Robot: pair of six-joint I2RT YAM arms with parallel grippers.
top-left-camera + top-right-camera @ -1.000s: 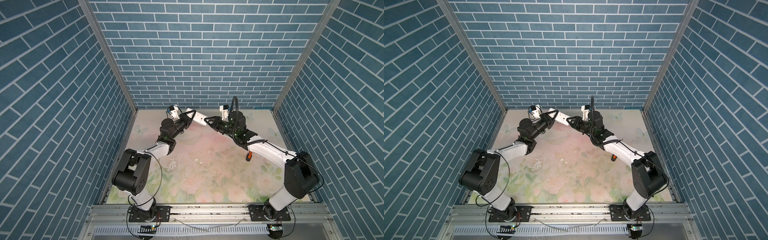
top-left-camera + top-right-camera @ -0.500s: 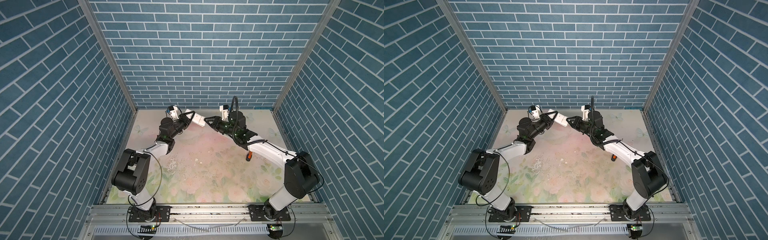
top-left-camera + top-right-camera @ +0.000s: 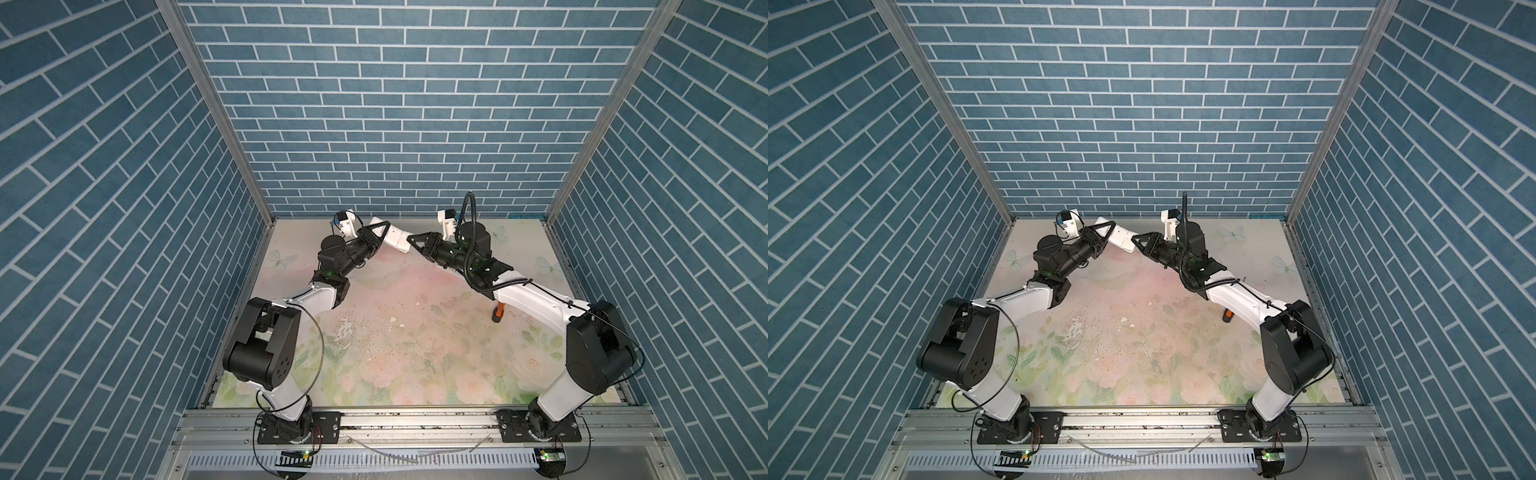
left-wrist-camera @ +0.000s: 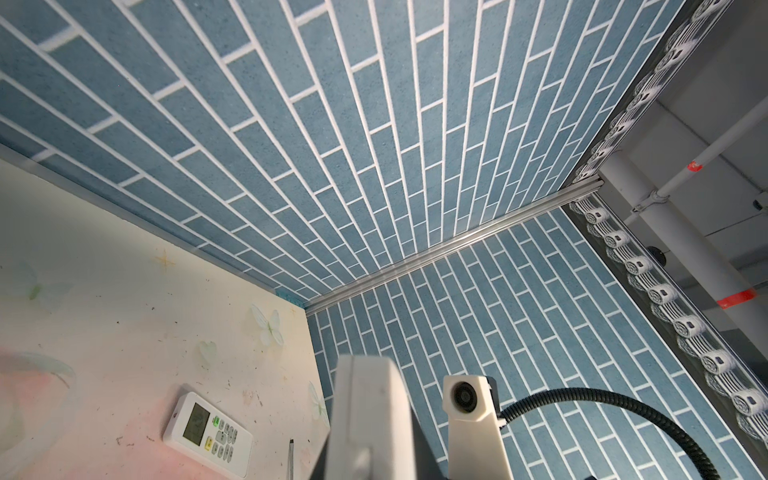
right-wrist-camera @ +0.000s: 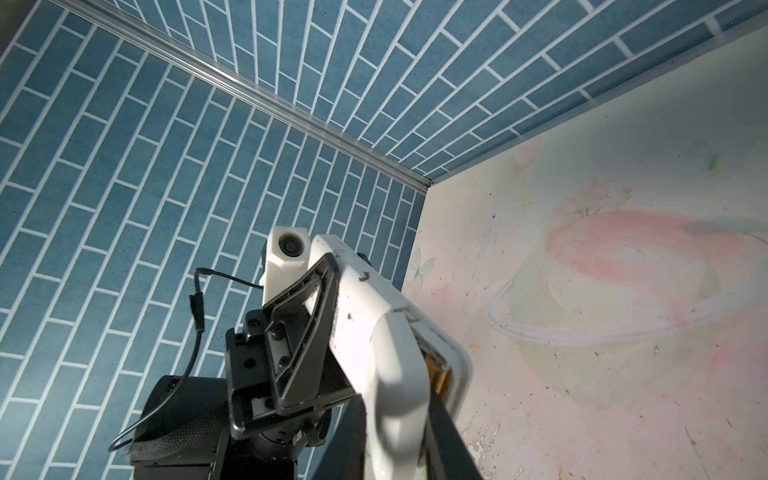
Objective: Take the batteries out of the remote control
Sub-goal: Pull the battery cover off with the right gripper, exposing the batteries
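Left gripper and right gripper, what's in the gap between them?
A white remote control, clamped by the left gripper, bridges the gap to the right gripper. Both top views show it.

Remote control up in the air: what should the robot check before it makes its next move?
1. The left hand shut on the remote: ok.
2. The remote up off the table: ok.
3. The right hand gripping the remote's other end: cannot tell; its fingers sit either side.
4. The battery cover off: not ok, only a gap shows.
5. The batteries out: not ok, a gold end shows in the gap.
6. The second remote and screwdriver out of the way: ok, lying on the table.
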